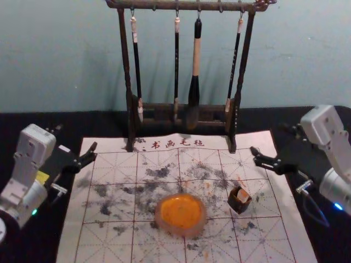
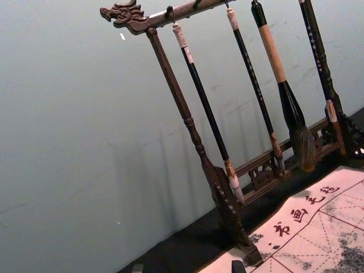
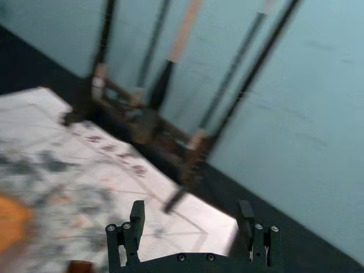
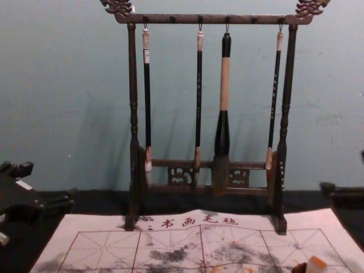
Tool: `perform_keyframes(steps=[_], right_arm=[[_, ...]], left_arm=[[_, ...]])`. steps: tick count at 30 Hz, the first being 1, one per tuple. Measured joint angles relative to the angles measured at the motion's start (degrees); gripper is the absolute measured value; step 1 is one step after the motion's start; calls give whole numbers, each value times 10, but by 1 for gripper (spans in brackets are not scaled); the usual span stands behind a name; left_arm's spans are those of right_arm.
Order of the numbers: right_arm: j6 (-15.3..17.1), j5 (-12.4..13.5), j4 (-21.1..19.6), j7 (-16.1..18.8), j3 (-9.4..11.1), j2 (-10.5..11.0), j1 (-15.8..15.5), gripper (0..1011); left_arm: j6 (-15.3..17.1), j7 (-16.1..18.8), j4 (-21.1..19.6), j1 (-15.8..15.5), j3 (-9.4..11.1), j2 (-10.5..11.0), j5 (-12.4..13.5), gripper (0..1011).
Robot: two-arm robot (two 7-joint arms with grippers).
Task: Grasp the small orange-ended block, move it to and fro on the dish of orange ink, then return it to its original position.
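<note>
In the head view my right gripper (image 1: 267,138) is over the mat's right edge, behind and right of the small block (image 1: 243,195). That block leans in a dark square holder (image 1: 238,205), and in the chest view the block (image 4: 316,264) shows its orange end upward. The right wrist view has the right gripper (image 3: 191,210) open with nothing between its fingers. A round dish of orange ink (image 1: 181,212) lies left of the holder; part of the ink (image 3: 12,220) appears in the right wrist view. My left gripper (image 1: 75,138) is parked at the mat's left edge, open and holding nothing.
A white calligraphy mat (image 1: 115,241) with a red grid and dark ink stains lies on a black table (image 1: 33,123). Across its back edge stands a dark wooden rack (image 1: 127,71) with several hanging brushes, the thickest brush (image 1: 195,71) among them.
</note>
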Motion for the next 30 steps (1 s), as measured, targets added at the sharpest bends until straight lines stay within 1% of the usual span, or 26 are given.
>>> perform_keyframes(steps=[1,3,4,5,6,8,9,12,14,17,20,30], right_arm=[[-8,-10,3,-13,1,-3,-4,1000],[-33,-48,14,-53,1,-11,-16,1000],[-47,-72,23,-77,-2,-16,-22,1000],[-47,-72,23,-77,-2,-16,-22,1000],[-60,-95,35,-100,-4,-22,-27,1000],[-69,-113,48,-118,-6,-27,-32,1000],[-78,-130,59,-135,-8,-33,-35,1000],[-94,-157,81,-160,-13,-45,-41,1000],[-97,-163,89,-165,-13,-49,-42,1000],[-103,-174,103,-176,-13,-62,-43,1000],[-104,-175,108,-178,-12,-67,-43,1000],[-104,-175,105,-178,-12,-64,-43,1000]], left_arm=[[0,0,0,0,0,0,0,1002],[0,0,0,0,0,0,0,1001],[0,0,0,0,0,0,0,1001],[0,0,0,0,0,0,0,1001],[0,0,0,0,0,0,0,1001],[0,0,0,0,0,0,0,1001],[0,0,0,0,0,0,0,1001],[0,0,0,0,0,0,0,1001],[0,0,0,0,0,0,0,1002],[0,0,0,0,0,0,0,1001],[0,0,0,0,0,0,0,1001],[0,0,0,0,0,0,0,1001]])
